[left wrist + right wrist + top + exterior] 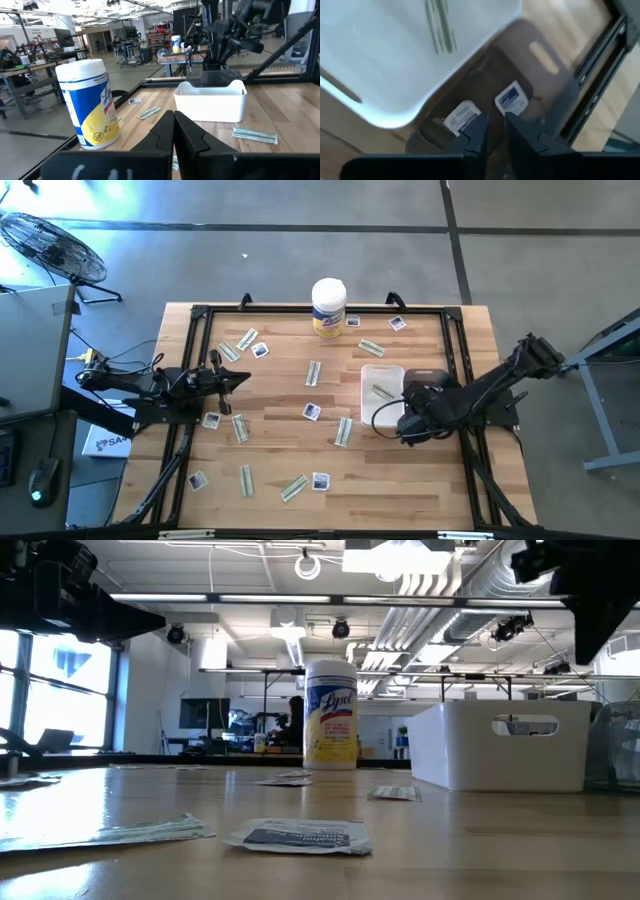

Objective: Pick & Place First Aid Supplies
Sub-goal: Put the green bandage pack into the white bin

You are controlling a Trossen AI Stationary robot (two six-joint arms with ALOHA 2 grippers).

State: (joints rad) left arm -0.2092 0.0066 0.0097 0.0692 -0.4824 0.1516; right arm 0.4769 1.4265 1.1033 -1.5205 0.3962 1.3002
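Observation:
First aid supplies lie scattered on the wooden table: pale green strips and small white squares. A white bin holds one green strip. Beside it, a smoky see-through bin holds two white square packets. My right gripper hangs over this smoky bin, pointing steeply down. Its fingers stand a narrow gap apart with nothing between them. My left gripper waits shut and level at the table's left side.
A tall white canister with a yellow label stands at the table's far edge. A black frame runs around the tabletop. More packets lie near the left arm and along the near edge.

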